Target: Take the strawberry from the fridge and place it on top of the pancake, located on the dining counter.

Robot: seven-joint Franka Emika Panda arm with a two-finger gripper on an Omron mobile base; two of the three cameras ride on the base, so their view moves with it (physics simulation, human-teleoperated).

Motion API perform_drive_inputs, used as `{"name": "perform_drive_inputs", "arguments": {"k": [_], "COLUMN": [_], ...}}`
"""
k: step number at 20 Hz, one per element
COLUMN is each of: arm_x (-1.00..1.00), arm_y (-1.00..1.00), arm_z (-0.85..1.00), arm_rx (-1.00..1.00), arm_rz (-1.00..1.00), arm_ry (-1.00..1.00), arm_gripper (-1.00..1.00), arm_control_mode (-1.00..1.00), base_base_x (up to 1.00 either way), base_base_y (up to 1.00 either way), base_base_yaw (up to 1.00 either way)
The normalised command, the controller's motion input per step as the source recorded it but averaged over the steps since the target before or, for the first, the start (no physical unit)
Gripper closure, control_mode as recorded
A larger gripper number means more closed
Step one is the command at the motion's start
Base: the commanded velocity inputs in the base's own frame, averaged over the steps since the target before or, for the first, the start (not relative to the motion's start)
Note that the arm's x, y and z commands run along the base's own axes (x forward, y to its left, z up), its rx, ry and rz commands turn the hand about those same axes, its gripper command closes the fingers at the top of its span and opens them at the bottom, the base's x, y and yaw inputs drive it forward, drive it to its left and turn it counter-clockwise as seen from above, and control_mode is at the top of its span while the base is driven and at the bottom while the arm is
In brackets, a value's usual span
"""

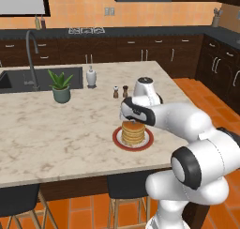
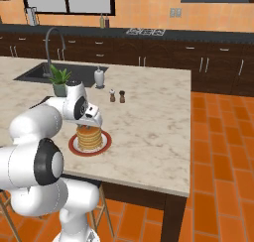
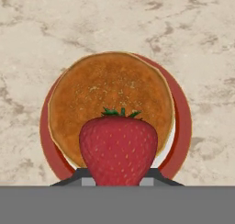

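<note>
The white robot arm is reaching out over the large beige marbled stone dining counter, and its two-finger gripper is hanging directly above the short stack of round golden-tan pancakes. The gripper is squeezing the bright red, seed-dotted strawberry between its dark fingertips, with the jaws drawn in against the berry's sides and the green leafy cap pointing away from the hand. In the hand view the strawberry is covering the near edge of the pancake stack; whether it is touching the top pancake cannot be told. The pancakes are sitting on a round red-rimmed plate near the counter's front edge. Farther back on the counter, two small shakers, a white soap dispenser and a green potted plant are standing beside the dark sink.
</note>
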Motion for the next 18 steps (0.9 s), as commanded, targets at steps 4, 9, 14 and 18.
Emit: {"name": "perform_drive_inputs", "arguments": {"k": [4,9,14,18], "arm_x": [0.00,0.00,0.02,0.05], "arm_y": [0.02,0.00,0.00,0.01], "arm_z": [-0.14,-0.04,-0.01,-0.10], "arm_rx": [0.00,0.00,0.00,0.00], "arm_rz": [-0.04,-0.03,0.00,0.00], "arm_ry": [0.00,0.00,0.00,0.00], "arm_gripper": [1.00,1.00,1.00,-1.00], "arm_control_mode": [-1.00,-1.00,-1.00,-1.00], "base_base_x": [0.00,0.00,0.00,0.00], "base_base_y": [0.00,0.00,0.00,0.00], "base_base_yaw": [0.00,0.00,0.00,0.00]}}
